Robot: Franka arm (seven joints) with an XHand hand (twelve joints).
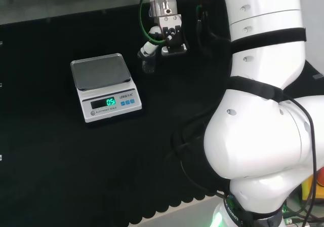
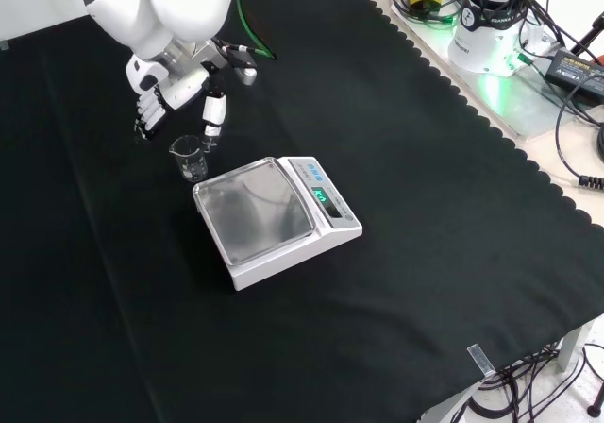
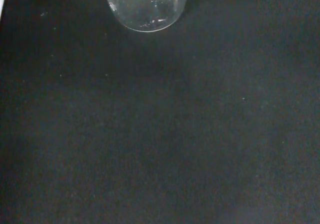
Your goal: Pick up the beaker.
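A small clear glass beaker point(image 2: 189, 159) stands upright on the black cloth, just beyond the far left corner of the scale in the front view. In the head view the beaker point(image 1: 148, 65) sits to the right of the scale pan. The black and white hand point(image 2: 177, 91) hovers right above and behind the beaker. Its fingers point(image 2: 144, 118) and thumb point(image 2: 214, 111) hang spread apart on either side, clear of the glass, and it is open with nothing in it. The head view shows the hand point(image 1: 164, 37) just over the beaker. In the wrist view the beaker point(image 3: 145, 6) appears empty.
A white electronic scale point(image 2: 274, 217) with a grey pan and lit green display stands beside the beaker; it also shows in the head view as the scale point(image 1: 104, 87). Cables and a power unit point(image 2: 491, 17) lie past the cloth's scalloped edge.
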